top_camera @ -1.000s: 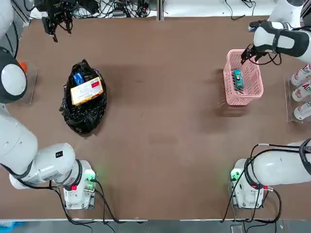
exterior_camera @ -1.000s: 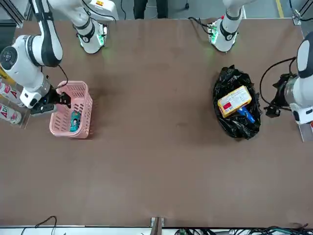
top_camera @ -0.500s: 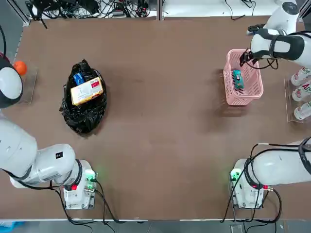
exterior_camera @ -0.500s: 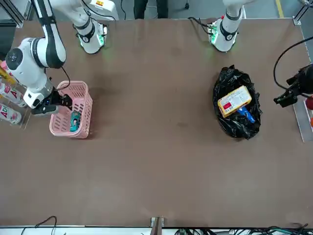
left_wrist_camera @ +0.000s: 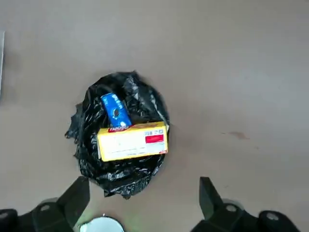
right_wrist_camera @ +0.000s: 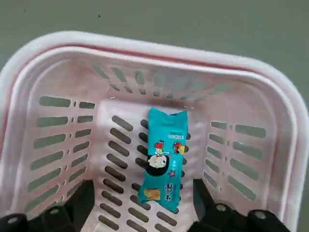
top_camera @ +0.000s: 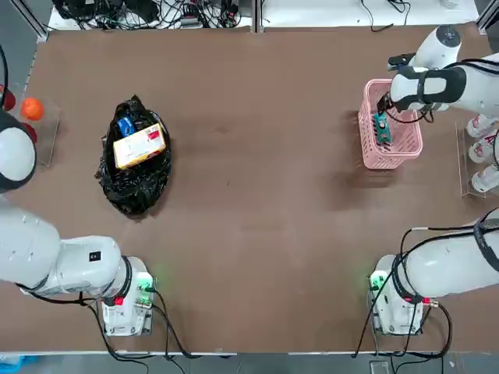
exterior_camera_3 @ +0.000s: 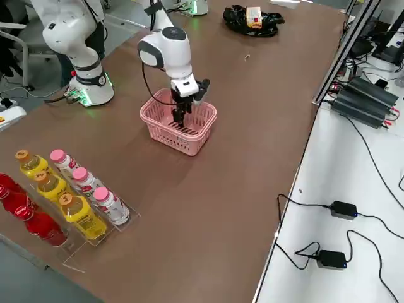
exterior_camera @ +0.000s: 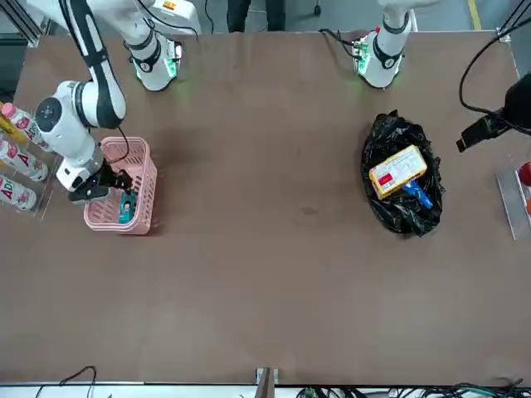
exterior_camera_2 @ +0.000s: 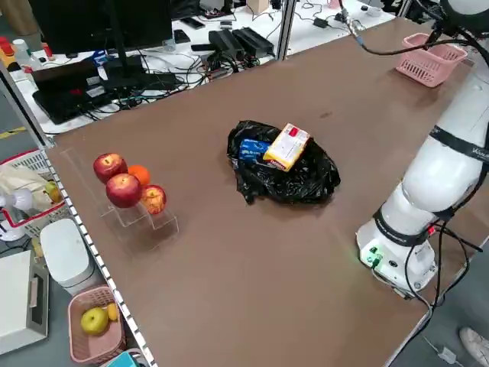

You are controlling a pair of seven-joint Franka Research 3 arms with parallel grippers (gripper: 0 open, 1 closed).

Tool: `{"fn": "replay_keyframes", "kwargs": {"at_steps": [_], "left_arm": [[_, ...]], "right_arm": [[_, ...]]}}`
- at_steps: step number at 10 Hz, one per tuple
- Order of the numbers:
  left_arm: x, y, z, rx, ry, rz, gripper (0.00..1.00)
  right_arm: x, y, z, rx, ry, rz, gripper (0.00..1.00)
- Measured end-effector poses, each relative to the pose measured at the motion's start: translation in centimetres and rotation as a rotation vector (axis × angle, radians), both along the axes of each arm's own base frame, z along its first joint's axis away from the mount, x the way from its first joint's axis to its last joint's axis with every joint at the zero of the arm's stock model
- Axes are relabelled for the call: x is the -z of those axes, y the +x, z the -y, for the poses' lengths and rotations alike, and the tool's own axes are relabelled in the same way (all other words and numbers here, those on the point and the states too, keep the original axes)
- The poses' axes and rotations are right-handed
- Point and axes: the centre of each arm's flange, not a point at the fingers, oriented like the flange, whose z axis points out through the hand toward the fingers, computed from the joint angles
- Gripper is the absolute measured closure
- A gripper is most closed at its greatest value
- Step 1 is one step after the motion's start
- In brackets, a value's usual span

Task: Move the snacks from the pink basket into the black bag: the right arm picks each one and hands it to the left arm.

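Over the pink basket (right_wrist_camera: 277, 82), my right gripper (right_wrist_camera: 144, 198) is wide open with nothing in it, and the long teal snack (right_wrist_camera: 165, 159) lies inside, pointing up between my two fingers (right_wrist_camera: 81, 205), one on each long side.

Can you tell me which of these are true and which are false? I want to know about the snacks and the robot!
1. The teal snack is inside the pink basket. True.
2. The yellow box is in the basket too. False: it is in the black bag.
3. The right gripper is closed around the teal snack. False: its fingers are apart, and the snack lies loose.
4. The blue packet is in the black bag. True.
5. The left gripper is holding an apple. False: it is open and holds nothing.
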Motion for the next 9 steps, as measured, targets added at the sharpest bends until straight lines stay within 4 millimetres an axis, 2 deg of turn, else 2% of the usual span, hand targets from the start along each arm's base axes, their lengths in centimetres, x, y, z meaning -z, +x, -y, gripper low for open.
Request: {"fn": "replay_keyframes", "kwargs": {"at_steps": [4, 6, 9], "left_arm": [[-0.1, 0.1, 0.4, 0.073, -0.002, 0.012, 0.0], [-0.5, 0.0, 0.8, 0.095, -0.001, 0.024, 0.0], [-0.7, -0.1, 0.4, 0.108, 0.014, 0.029, 0.0]], "right_arm": [[3.7, -1.4, -0.7, -0.015, -0.02, 0.06, 0.09], [4.0, -1.4, -0.9, -0.019, -0.021, 0.057, 0.09], [4.6, -1.5, -0.9, -0.024, -0.026, 0.05, 0.09]]}}
